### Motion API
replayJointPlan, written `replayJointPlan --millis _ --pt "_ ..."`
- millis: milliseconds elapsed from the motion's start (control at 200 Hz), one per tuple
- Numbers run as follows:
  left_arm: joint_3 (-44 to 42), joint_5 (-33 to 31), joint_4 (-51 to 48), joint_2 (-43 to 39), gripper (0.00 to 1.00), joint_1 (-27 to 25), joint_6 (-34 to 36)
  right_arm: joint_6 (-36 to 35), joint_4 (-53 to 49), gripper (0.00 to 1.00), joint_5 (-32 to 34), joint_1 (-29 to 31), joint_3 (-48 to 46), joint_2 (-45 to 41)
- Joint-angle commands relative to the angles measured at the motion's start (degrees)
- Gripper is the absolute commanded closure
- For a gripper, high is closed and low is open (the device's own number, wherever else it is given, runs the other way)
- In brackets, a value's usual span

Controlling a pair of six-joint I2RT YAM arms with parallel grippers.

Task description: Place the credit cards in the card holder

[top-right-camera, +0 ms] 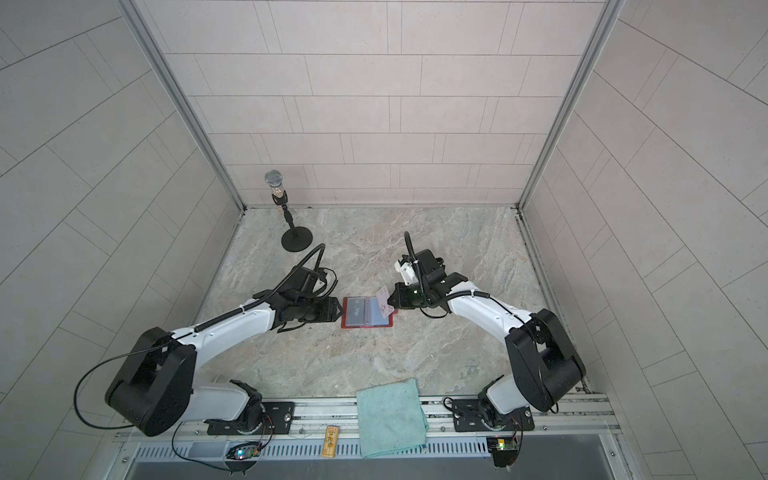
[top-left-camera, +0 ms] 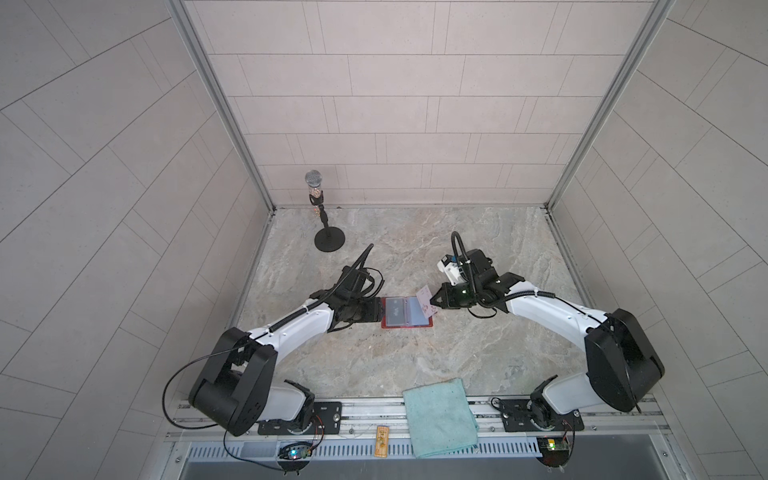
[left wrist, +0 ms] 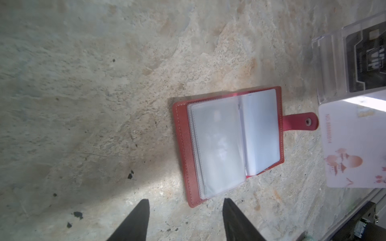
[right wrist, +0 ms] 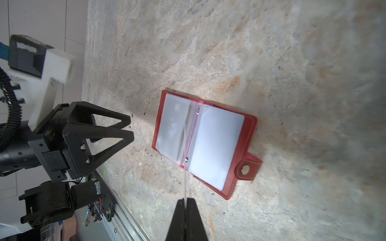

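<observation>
The card holder (top-left-camera: 407,327) (top-right-camera: 365,326), a red wallet, lies open and flat at mid-table, clear sleeves up and snap tab (left wrist: 307,122) out to one side. My right gripper (top-left-camera: 434,301) (top-right-camera: 390,299) is shut on a pale credit card (top-left-camera: 426,302) (left wrist: 353,146) with reddish print, held tilted above the wallet's right edge. In the right wrist view this card (right wrist: 185,177) shows edge-on between the shut fingertips (right wrist: 185,199). My left gripper (top-left-camera: 379,316) (left wrist: 187,200) is open and empty at the wallet's left edge (left wrist: 183,146). A black credit card (left wrist: 367,62) stands in a clear box.
The clear plastic box (left wrist: 332,68) stands beyond the wallet, near the held card. A microphone on a round stand (top-left-camera: 328,232) is at the back left. A teal cloth (top-left-camera: 440,415) and a small wooden block (top-left-camera: 381,446) lie on the front rail.
</observation>
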Motion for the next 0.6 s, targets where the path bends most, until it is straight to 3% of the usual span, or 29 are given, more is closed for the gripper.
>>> replayJointPlan --millis 0,195,596 --pt "-2.08 2.67 6.19 0.13 0.39 0.21 -1.19 4.85 6.88 1.0 -0.37 1.62 -1.55 1.3" --pt "-4.61 5.9 13.37 2.85 0.4 0.19 -4.08 8.06 11.95 1.0 -1.42 2.6 -2.82 4.34" --pt "-5.67 7.66 18.26 8.0 0.39 0.2 -6.21 9.63 14.4 1.0 -3.13 3.14 -2.81 9.39"
